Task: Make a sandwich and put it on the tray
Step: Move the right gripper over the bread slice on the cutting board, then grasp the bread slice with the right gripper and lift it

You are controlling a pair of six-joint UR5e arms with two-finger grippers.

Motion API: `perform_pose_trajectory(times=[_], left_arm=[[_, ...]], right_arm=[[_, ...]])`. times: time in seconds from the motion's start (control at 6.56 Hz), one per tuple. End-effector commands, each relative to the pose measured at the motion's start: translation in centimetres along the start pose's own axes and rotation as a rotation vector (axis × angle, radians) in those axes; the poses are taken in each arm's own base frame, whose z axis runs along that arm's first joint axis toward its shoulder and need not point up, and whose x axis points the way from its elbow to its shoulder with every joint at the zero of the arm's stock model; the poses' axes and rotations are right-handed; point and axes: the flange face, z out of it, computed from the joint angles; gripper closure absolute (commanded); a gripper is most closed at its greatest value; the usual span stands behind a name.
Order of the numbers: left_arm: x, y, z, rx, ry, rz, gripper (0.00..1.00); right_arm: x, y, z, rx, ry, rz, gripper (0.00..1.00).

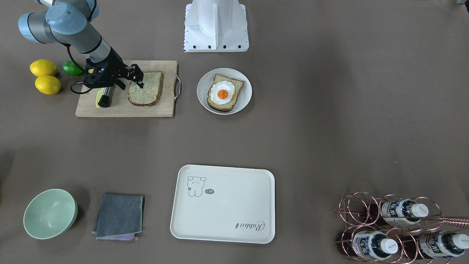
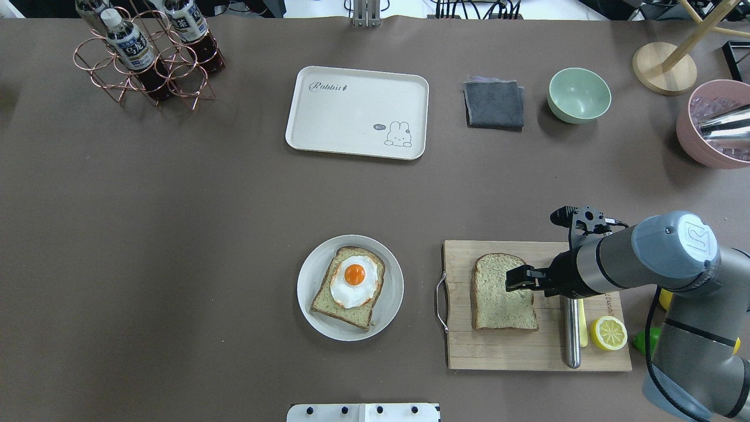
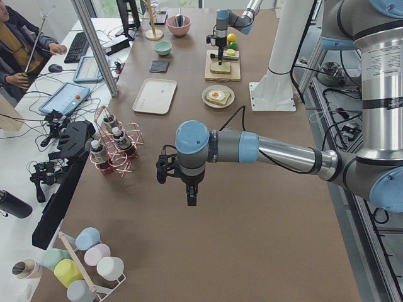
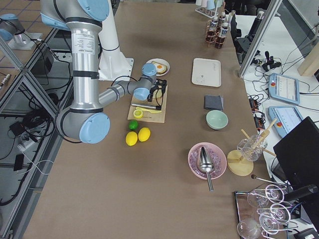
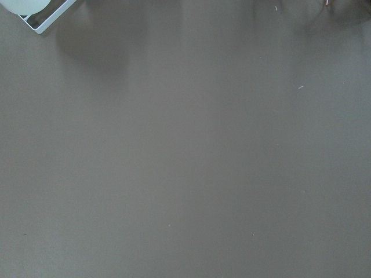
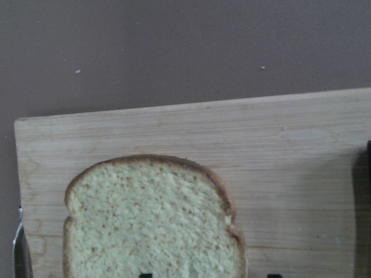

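Observation:
One bread slice lies flat on the wooden cutting board. My right gripper hovers over that slice's edge, open and empty. In the right wrist view the slice fills the lower middle, with the two fingertips apart at the bottom edge. A second bread slice topped with the fried egg sits on the round white plate. The cream tray is empty across the table. My left gripper hangs over bare table far off. I cannot tell if it is open or shut.
A metal-handled knife and a lemon half lie on the board beside the slice. Two lemons and a lime sit by the board. A green bowl, grey cloth and bottle rack stand beyond.

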Motion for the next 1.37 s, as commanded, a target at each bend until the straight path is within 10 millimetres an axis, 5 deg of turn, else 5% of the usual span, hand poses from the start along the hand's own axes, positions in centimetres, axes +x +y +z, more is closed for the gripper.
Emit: perform_pose_trajectory(times=[0.0, 0.31, 0.46, 0.92, 1.22], left_arm=[[-0.3, 0.3, 0.2, -0.004, 0.0, -0.004, 0.03], [-0.7, 0.9, 0.4, -0.009, 0.0, -0.015, 0.03], [-0.9, 1.1, 0.5, -0.01, 0.0, -0.017, 0.03], [-1.1, 1.6, 0.6, -0.013, 0.001, -0.023, 0.03], [-1.3, 1.7, 0.6, -0.013, 0.001, -0.024, 0.03]], right_arm=[[-0.1, 0.5, 0.5, -0.011, 0.003, -0.006, 0.46], [-0.3, 0.6, 0.3, -0.013, -0.001, -0.009, 0.92], [-0.4, 0.6, 0.2, -0.011, -0.004, -0.01, 1.0], [-2.8, 0.7, -1.3, -0.008, -0.057, -0.031, 1.0], [-7.9, 0.4, -2.4, 0.005, -0.136, -0.033, 1.0]])
